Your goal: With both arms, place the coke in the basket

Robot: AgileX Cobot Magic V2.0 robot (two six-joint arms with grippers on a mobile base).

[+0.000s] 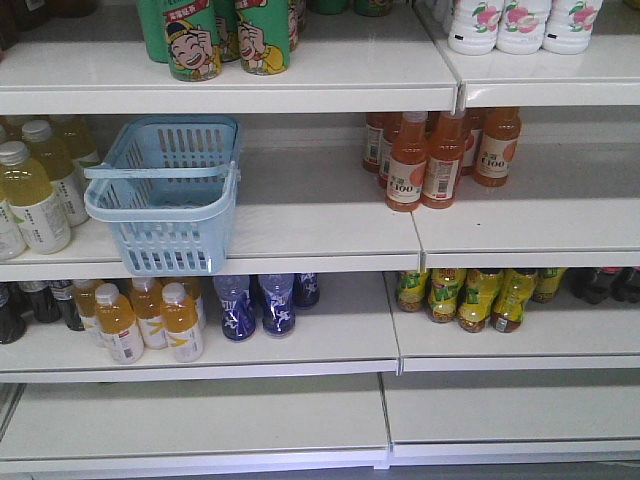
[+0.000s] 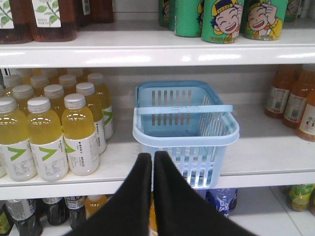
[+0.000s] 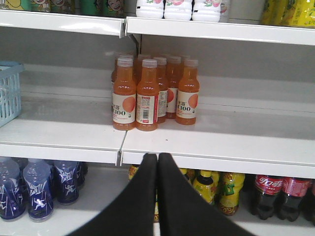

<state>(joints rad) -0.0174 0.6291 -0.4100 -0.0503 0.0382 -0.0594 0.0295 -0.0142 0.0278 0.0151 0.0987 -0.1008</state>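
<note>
The light blue basket stands empty on the middle shelf, overhanging its front edge, handle lying across the top. The left wrist view shows the basket straight ahead, just beyond and right of my left gripper, which is shut with nothing between its black fingers. My right gripper is also shut and empty, in front of the shelf edge below the orange bottles; the basket's corner sits at the far left of that view. The coke is at the lower right of that view. Neither arm shows in the front view.
Yellow drink bottles stand left of the basket, orange juice bottles to its right. Below are blue bottles, yellow-green bottles and dark cola bottles with red bands. Green cartoon cans stand on the top shelf.
</note>
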